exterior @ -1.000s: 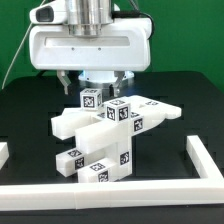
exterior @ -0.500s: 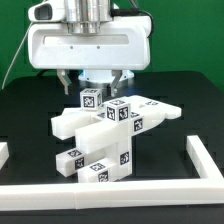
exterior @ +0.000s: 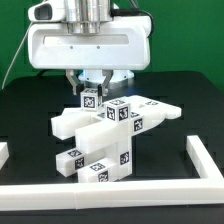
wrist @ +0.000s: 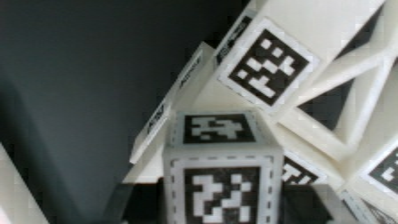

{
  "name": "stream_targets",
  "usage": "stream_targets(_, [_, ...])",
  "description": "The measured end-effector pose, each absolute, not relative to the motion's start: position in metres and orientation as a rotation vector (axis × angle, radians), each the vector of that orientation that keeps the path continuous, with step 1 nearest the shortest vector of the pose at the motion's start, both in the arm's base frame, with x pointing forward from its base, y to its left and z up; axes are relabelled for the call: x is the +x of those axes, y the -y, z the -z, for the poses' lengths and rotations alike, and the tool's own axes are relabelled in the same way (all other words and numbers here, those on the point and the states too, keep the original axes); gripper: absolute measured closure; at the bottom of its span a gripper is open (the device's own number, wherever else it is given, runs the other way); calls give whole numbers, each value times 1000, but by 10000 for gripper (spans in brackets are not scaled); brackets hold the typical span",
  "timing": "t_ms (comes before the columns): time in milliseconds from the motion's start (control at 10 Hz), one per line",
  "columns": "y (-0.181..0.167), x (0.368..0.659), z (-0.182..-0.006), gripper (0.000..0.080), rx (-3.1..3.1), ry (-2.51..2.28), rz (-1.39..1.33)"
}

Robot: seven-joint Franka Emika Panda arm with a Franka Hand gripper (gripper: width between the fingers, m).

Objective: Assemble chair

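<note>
With the chair (exterior: 108, 135) standing half-built mid-bench, inside the white border rails (exterior: 120, 190), the hand (exterior: 91, 90) directly above it looks pinched on its topmost tagged block (exterior: 90, 98), so seat that grip squarely before any lift.

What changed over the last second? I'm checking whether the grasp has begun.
The gripper drew its fingers inward toward the tagged chair piece beneath it; earlier they stood wider apart. They have now gripped it. The chair parts, the arm's position and the border rails stayed as they were.
</note>
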State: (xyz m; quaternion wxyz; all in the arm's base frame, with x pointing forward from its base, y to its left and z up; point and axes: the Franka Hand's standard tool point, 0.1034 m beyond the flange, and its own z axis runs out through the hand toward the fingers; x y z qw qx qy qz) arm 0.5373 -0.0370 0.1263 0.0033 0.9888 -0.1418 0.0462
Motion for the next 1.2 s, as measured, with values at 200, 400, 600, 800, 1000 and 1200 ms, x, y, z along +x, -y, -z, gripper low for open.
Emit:
stream_targets(200, [36, 539, -126, 518, 3074, 612, -153])
stream_targets(400, [36, 539, -126, 518, 2976, 1027, -148])
stream_targets(600, [36, 539, -126, 518, 2835, 1431, -127])
stream_targets(800, [35, 539, -125, 517, 2713, 1735, -120])
stream_targets(1000, [35, 539, -125, 516, 2748, 1676, -122])
stream_targets(1200, [35, 538, -125, 310, 2922, 1325, -119])
